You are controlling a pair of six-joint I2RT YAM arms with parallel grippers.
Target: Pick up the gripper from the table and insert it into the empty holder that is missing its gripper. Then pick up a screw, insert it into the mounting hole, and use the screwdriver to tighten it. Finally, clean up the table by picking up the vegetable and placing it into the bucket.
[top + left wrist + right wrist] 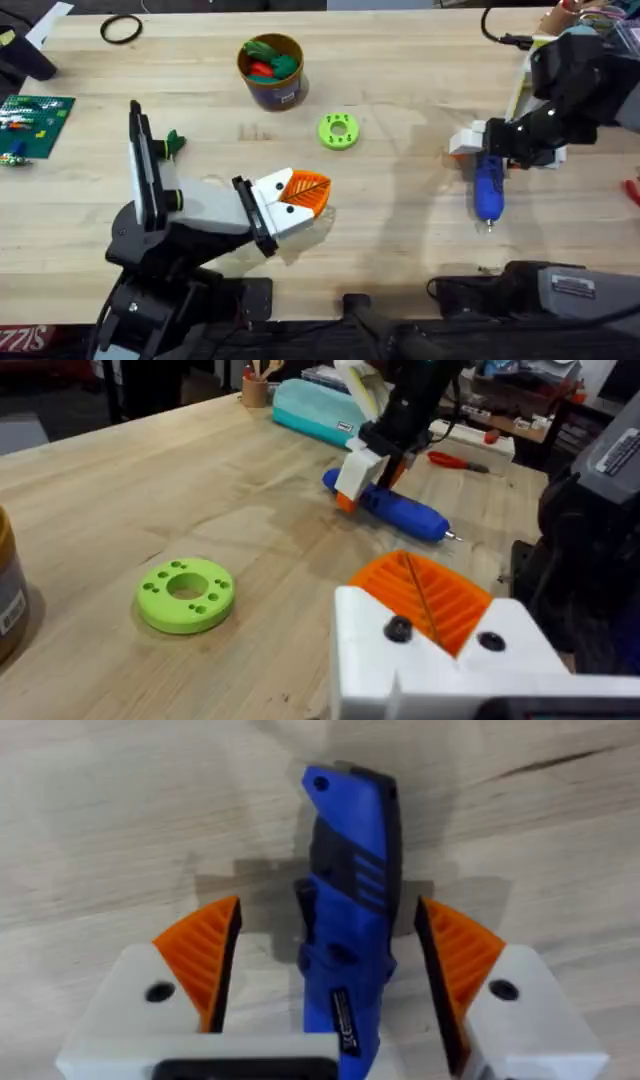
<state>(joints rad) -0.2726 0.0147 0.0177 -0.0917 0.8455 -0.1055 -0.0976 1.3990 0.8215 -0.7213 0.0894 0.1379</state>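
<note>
Screwdriver (348,920), right of centre in the overhead frame, is straddled by the open right gripper (330,955); rigid, smooth plastic, best pinched mid-body. Left gripper (296,196) appears closed, empty.

no readable text, bucket (272,70) label illegible

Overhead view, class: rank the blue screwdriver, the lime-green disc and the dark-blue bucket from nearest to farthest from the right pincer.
1. The screwdriver, lying on the table directly at the right pincer, which straddles it with its fingers open.
2. The lime-green disc, at the table's middle, well toward the left arm's side.
3. The bucket, beyond the disc toward the far edge, holding vegetables.
</note>
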